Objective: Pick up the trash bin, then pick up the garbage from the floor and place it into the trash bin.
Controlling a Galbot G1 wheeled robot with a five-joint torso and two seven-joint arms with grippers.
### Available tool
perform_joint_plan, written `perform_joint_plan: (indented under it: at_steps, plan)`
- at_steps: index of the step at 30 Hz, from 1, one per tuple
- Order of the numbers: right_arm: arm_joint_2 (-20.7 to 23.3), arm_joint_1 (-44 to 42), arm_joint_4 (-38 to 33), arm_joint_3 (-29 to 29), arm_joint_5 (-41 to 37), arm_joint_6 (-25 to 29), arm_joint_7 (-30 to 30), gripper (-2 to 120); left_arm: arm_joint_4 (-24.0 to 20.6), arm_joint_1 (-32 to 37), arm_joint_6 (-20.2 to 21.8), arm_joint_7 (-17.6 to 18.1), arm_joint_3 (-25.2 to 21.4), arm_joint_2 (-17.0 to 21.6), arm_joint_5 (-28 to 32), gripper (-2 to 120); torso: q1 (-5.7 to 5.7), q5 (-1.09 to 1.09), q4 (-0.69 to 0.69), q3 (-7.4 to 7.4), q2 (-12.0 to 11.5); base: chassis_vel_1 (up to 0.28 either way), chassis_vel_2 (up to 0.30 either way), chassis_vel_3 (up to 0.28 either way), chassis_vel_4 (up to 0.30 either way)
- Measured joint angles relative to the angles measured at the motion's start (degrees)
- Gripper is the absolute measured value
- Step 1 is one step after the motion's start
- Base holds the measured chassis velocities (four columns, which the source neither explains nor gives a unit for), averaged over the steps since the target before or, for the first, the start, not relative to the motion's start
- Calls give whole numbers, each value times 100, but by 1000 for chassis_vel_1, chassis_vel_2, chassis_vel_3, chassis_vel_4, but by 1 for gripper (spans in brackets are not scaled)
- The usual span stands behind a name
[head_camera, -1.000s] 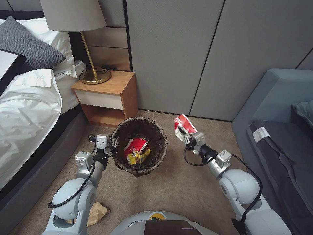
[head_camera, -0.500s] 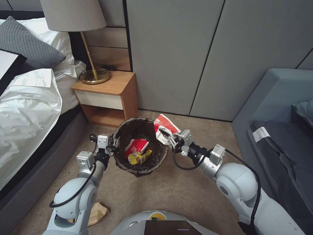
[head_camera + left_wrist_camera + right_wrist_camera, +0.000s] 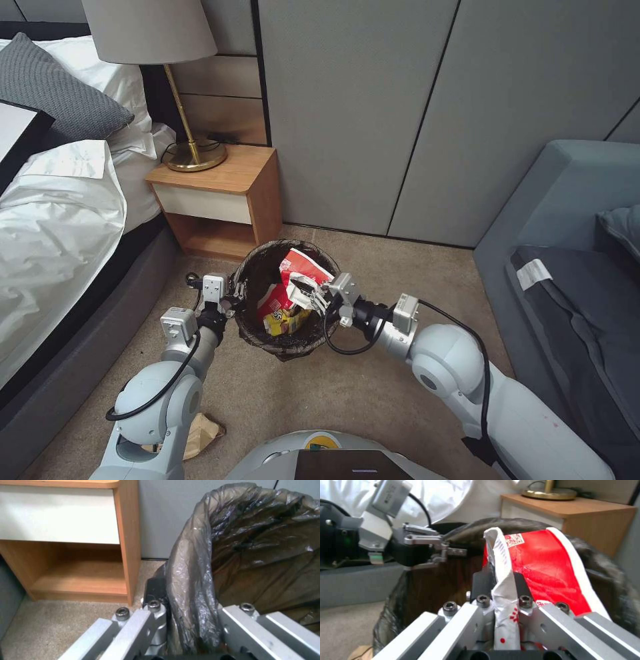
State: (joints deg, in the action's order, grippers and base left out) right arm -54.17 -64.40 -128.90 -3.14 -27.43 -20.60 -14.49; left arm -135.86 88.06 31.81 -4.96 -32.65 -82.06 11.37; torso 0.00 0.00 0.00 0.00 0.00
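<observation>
The trash bin (image 3: 331, 307), lined with a dark bag, hangs just above the carpet with my left gripper (image 3: 231, 297) shut on its near-left rim. In the left wrist view the fingers (image 3: 154, 590) pinch the bag-covered rim (image 3: 190, 580). My right gripper (image 3: 312, 294) is shut on a crushed red-and-white paper cup (image 3: 301, 264) and holds it over the bin's opening. The right wrist view shows that cup (image 3: 540, 565) clamped between the jaws. Another red cup (image 3: 272, 309) and a yellow snack wrapper (image 3: 287, 323) lie inside the bin. A crumpled brown paper bag (image 3: 200, 433) lies on the floor by my left shoulder.
A wooden nightstand (image 3: 220, 193) with a brass lamp (image 3: 193, 155) stands just behind the bin against the panelled wall. The bed (image 3: 60, 220) runs along the left, a grey sofa (image 3: 573, 280) along the right. Open carpet (image 3: 373, 393) lies between them.
My right gripper has carried the crushed cup leftward, from beside the bin to over its opening. The left arm and the bin have hardly moved.
</observation>
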Motion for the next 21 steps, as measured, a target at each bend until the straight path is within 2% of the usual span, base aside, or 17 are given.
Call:
perform_joint_plan:
  at_steps: [8, 10, 11, 13, 14, 16, 17, 20, 21]
  plan:
    - [-19, 364, 127, 448, -40, -141, 180, -1, 3, -30, 42, 44, 34, -13, -14, 7, 0, -1, 1, 0, 0, 0, 0, 0, 0]
    - [-37, 419, 203, 548, -61, -184, 337, 9, 3, -32, 48, 52, 36, -17, -16, 7, 0, 0, 1, 0, 0, 0, 0, 0, 0]
    - [-37, 419, 203, 548, -61, -184, 337, 9, 3, -32, 48, 52, 36, -17, -16, 7, 0, 0, 1, 0, 0, 0, 0, 0, 0]
    - [-61, 436, 274, 557, -72, -218, 397, 21, 3, -30, 49, 53, 38, -27, -25, 7, 0, 0, 1, 0, 0, 0, 0, 0, 0]
    - [-61, 436, 274, 557, -72, -218, 397, 21, 3, -30, 49, 53, 38, -27, -25, 7, 0, 0, 1, 0, 0, 0, 0, 0, 0]
    - [-30, 374, 282, 489, -72, -254, 370, 30, 7, -32, 47, 54, 71, -41, -55, 7, 0, 0, 1, 0, 0, 0, 0, 0, 0]
    - [-30, 374, 282, 489, -72, -254, 370, 30, 7, -32, 47, 54, 71, -41, -55, 7, 0, 0, 1, 0, 0, 0, 0, 0, 0]
    - [57, 236, 230, 379, -61, -272, 344, 46, 14, -40, 39, 54, 110, -59, -83, 7, 0, 0, -1, 0, 0, 0, 0, 0, 0]
    - [57, 236, 230, 379, -61, -272, 344, 46, 14, -40, 39, 54, 110, -59, -83, 7, 0, 0, -1, 0, 0, 0, 0, 0, 0]
